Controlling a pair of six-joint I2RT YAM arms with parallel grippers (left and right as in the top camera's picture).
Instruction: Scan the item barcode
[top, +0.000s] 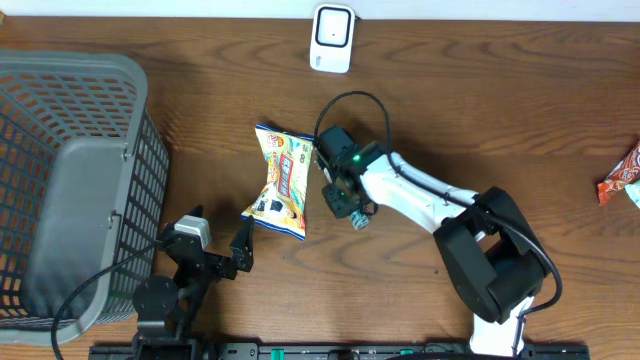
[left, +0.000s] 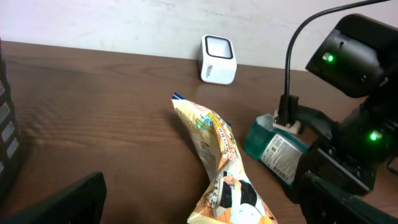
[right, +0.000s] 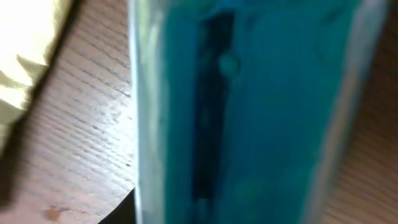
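Note:
A teal bottle with a white label (left: 273, 148) lies low over the table beside a yellow snack bag (top: 282, 182). My right gripper (top: 342, 196) is shut on the bottle. In the right wrist view the bottle's teal body (right: 249, 106) fills the frame and hides the fingertips. The white scanner (top: 332, 38) stands at the table's far edge, also in the left wrist view (left: 218, 60). My left gripper (top: 218, 240) stands open well above the table, to the left of the near end of the snack bag (left: 221, 168) and not touching it.
A large grey basket (top: 60, 180) takes up the left side. A red snack pack (top: 622, 178) lies at the right edge. The right arm's cable (left: 295, 56) loops above the bottle.

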